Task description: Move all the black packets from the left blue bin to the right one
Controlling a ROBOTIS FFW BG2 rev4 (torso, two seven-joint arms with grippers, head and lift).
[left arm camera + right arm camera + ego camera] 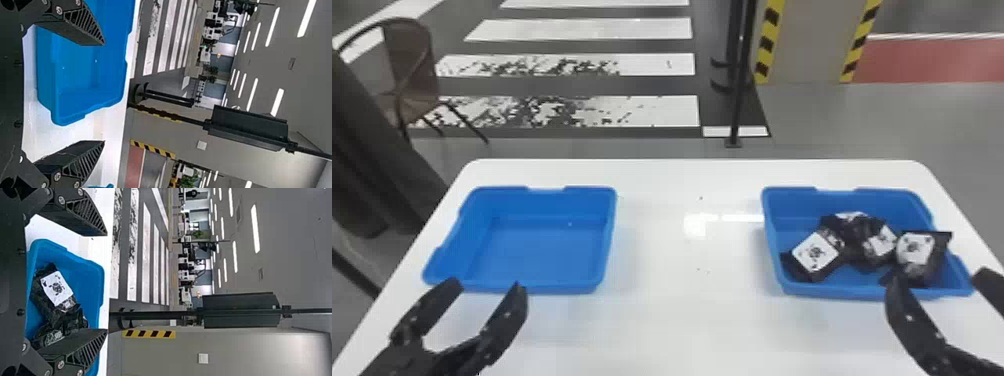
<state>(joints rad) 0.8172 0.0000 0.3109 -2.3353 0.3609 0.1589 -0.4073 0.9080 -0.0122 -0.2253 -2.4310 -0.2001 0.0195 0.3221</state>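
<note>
The left blue bin (547, 250) holds nothing. Several black packets (816, 254) with white labels lie in the right blue bin (792, 205), one leaning on its right wall. My left gripper (484, 287) stands open at the near edge of the left bin, and in the left wrist view the gripper (104, 93) has its fingers wide apart beside the bin (86, 74). At the right bin's near edge is my right gripper (937, 280), open; in the right wrist view the gripper (107, 282) has nothing between its fingertips, with a packet (55, 291) lying in the bin.
Both bins stand on a white table (682, 310), with a wide stretch of tabletop between them. Beyond the table's far edge are a black post (739, 90) and, at the left, a brown chair (412, 75).
</note>
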